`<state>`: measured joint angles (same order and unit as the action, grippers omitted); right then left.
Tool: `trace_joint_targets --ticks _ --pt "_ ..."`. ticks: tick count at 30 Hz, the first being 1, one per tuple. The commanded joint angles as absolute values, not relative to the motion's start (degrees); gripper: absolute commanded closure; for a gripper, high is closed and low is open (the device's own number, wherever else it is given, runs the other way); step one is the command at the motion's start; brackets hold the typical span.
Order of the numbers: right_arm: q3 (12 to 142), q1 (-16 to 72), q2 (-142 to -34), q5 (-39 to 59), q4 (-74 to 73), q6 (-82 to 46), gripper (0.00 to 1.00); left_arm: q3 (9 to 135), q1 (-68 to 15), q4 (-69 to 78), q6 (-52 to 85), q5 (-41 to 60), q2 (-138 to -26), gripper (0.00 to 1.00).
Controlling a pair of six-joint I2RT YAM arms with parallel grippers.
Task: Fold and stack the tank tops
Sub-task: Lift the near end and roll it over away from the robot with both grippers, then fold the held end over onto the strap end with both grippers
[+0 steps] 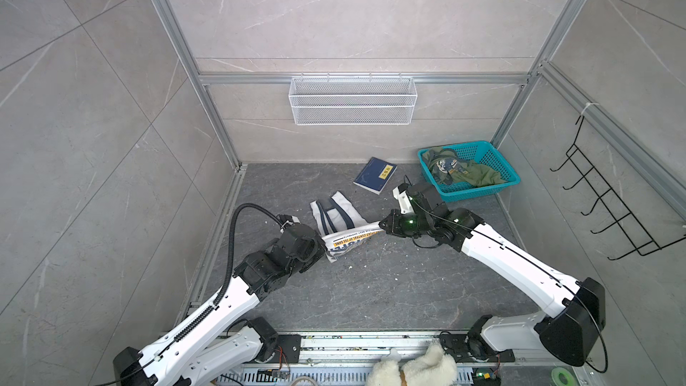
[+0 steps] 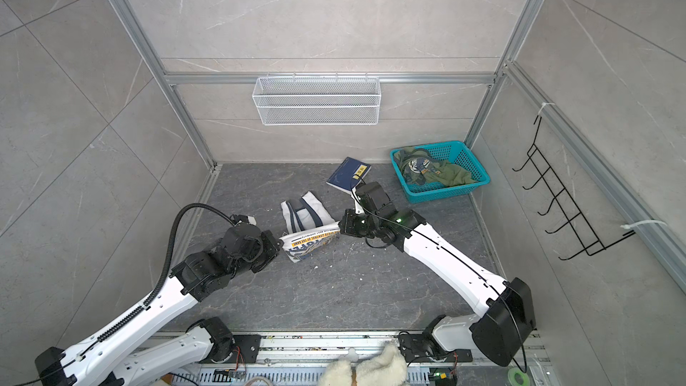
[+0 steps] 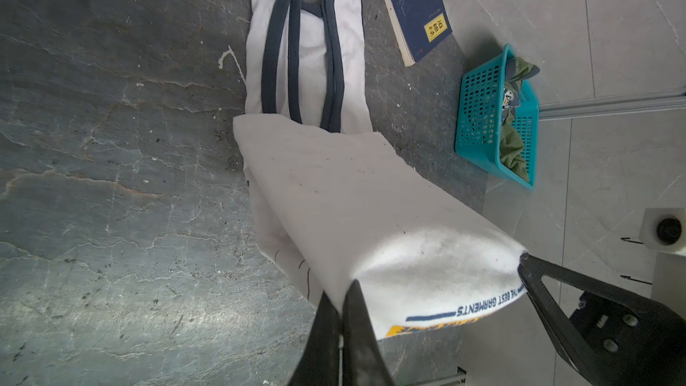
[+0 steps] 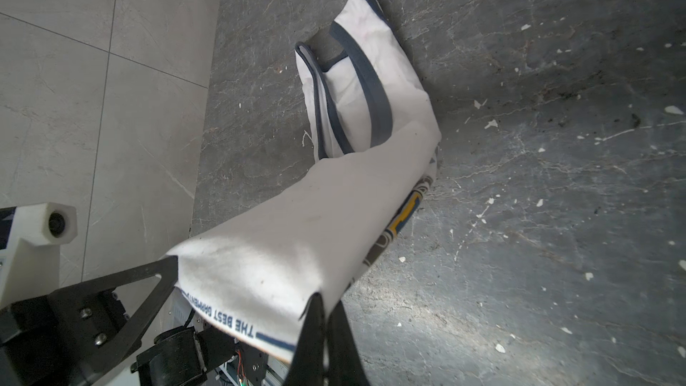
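- Fluffy white plush thing (image 1: pixel 419 365) sits closest to us, down by the front rail, and no arm touches it.
- Black left gripper (image 3: pixel 339 298) is squeezed tight on one bottom corner of the white tank top (image 3: pixel 334 187), a soft cloth one with navy trim.
- Black right gripper (image 4: pixel 326 304) is squeezed tight on the other bottom corner.
- Between them the bottom edge is lifted off the dark grey stone table (image 1: pixel 371 291), while the strap end lies flat on it.
- The white tank top looks narrow, so I think its sides are folded in. The job now seems to be bringing the bottom over the straps.
- The olive green tank top (image 1: pixel 479 176) lies crumpled in the teal plastic basket (image 1: pixel 479 193) in the far right corner. It is not folded yet.
- A small navy book with a yellow label (image 1: pixel 375 175) lies near the white tank top, not touching it.
- Left to do, I think: finish this fold, fold the green one, then stack both.
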<state>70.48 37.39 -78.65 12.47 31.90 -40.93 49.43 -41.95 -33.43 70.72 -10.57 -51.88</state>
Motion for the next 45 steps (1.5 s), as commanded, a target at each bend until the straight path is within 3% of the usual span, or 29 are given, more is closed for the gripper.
trace_joint_targets --ticks 1,9,19,23,45 --pt "73.1 37.4 -81.5 10.3 34.0 -39.9 1.00 50.1 -39.5 -33.3 70.3 -13.4 -52.9 1.00" --pt "78.8 37.3 -88.3 7.8 33.2 -38.4 1.00 48.4 -31.7 -26.7 69.2 -7.6 -58.0 1.00" --pt "73.5 37.4 -84.6 7.1 31.8 -38.3 1.00 46.3 -31.2 -24.2 69.9 -1.5 -56.9 1.00" --pt "74.9 37.3 -86.6 6.9 31.6 -38.0 1.00 46.7 -30.1 -25.7 69.3 -3.5 -56.3 1.00" --pt "103.7 33.2 -116.2 5.3 27.3 -31.9 1.00 67.1 -11.1 -15.0 60.9 11.4 -90.6 1.00"
